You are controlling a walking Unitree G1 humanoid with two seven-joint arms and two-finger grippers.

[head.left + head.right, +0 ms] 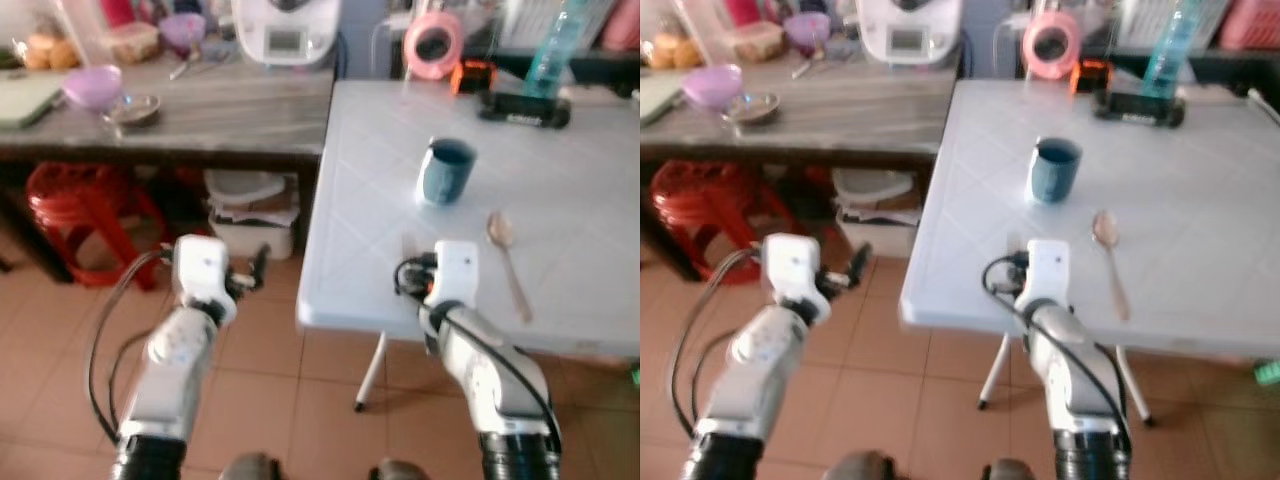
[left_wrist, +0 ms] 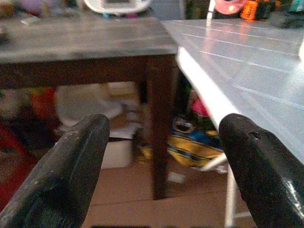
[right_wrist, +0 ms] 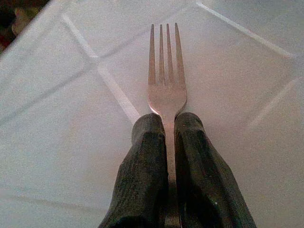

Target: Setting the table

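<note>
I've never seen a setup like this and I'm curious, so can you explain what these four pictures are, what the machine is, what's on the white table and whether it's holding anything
This is a humanoid robot with two silver arms, each ending in a gripper of two long black fingers. The two wide pictures come from a stereo camera on its head, looking down at its own arms. The other two come from cameras on its wrists, looking along the fingers.

On the white table stand a blue mug and, nearer the robot, a spoon. Farther back lie a pink tape roll and a bottle. Beside it, a wooden table carries bowls and a white appliance.

The right gripper is shut on a fork, prongs pointing forward over the white table. The left gripper is open and holds nothing, out over the floor beside the table's edge.
</note>
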